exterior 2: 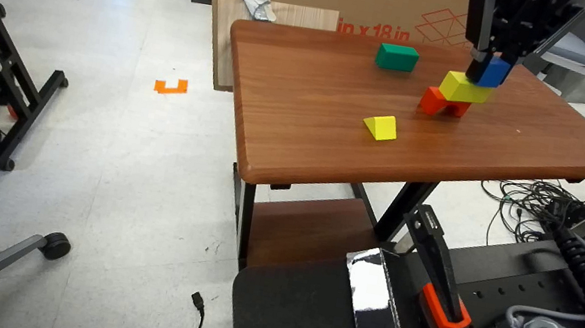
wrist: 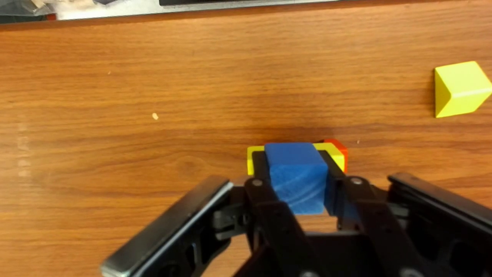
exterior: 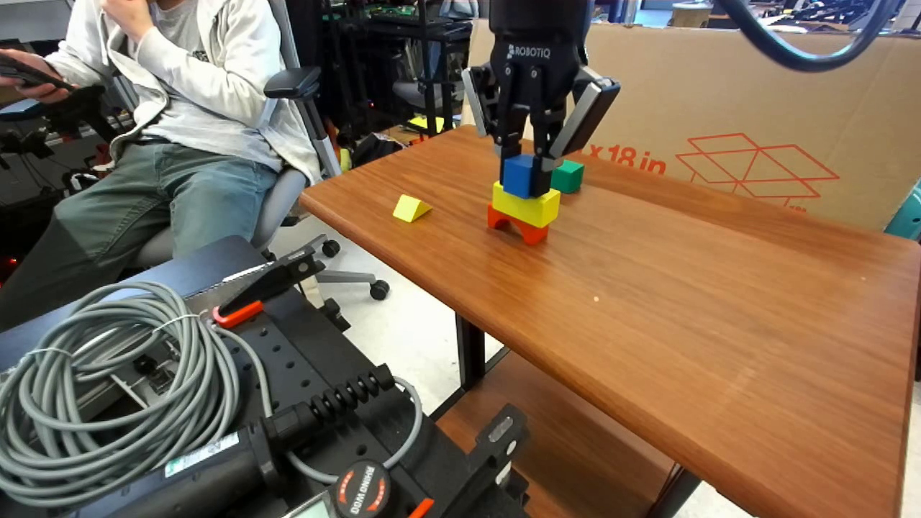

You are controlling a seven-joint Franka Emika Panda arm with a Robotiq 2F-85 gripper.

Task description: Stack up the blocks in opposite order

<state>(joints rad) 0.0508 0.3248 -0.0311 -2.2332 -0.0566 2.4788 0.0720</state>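
Gripper (wrist: pixel 296 166) clamps the blue block (wrist: pixel 296 180) by opposite faces, right for what we judge light and stiff.

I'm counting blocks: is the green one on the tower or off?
Off: an exterior view shows the green block on the tabletop, apart from the tower.

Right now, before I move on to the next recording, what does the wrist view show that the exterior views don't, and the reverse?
Only the wrist view: faint streaks on the blue block, with the fingers seen from above on opposite sides of it.

Only the exterior views: the green block, the arch of the red block and the red-printed cardboard. Both exterior views show all three.

Shared: the blue block held above the yellow block, red below, and the yellow wedge apart on the table. From the wrist, red is just a sliver.
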